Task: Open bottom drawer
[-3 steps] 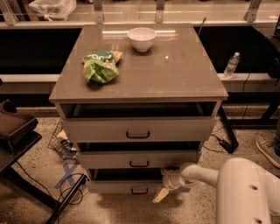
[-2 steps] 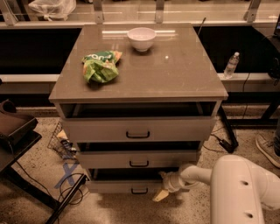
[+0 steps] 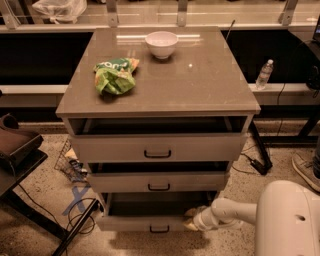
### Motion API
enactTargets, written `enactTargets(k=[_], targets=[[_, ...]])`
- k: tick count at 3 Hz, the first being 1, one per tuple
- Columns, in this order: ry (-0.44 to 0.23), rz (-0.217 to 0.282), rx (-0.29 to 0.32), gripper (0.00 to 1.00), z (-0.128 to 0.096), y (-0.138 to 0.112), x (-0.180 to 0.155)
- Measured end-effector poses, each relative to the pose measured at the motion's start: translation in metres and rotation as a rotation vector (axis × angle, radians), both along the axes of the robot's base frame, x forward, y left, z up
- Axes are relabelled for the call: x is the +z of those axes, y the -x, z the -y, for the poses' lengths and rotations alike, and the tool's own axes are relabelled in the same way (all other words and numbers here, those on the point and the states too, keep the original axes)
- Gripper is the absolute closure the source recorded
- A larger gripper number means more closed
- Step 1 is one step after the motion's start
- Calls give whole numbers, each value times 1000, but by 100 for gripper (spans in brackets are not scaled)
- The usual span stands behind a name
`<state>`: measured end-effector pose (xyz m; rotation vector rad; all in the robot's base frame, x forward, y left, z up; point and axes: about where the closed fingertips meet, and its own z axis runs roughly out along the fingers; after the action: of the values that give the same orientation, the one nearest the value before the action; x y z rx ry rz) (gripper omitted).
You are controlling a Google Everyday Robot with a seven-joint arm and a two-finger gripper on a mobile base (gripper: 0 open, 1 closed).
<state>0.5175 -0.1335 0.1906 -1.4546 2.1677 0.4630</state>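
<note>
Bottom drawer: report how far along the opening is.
Done: the bottom drawer sits pulled out past the middle drawer above, its shallow interior exposed. In hand: the gripper is down at the drawer front's right end, right of its handle. Left: possibly a further pull; whether it has reached full travel cannot be told.

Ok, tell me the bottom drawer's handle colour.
Dark, near black handle, best in camera view; gripper at right end of bottom drawer.

Lab or test space — speckled floor (image 3: 285, 172), taped X (image 3: 75, 199), loose cables (image 3: 257, 165), railing (image 3: 182, 10) — pincer (image 3: 193, 220) at right corner of bottom drawer (image 3: 130, 223).
</note>
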Motion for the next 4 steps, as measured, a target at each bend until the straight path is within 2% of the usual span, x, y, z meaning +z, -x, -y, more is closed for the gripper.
enactTargets(k=[1,2,3,4], targets=[[0,0,0,95,0,0,2],[1,-1,-3,100,1,3,3],[5,-10,-31,100,9,31,9],[5,-10,-31,100,9,31,9]])
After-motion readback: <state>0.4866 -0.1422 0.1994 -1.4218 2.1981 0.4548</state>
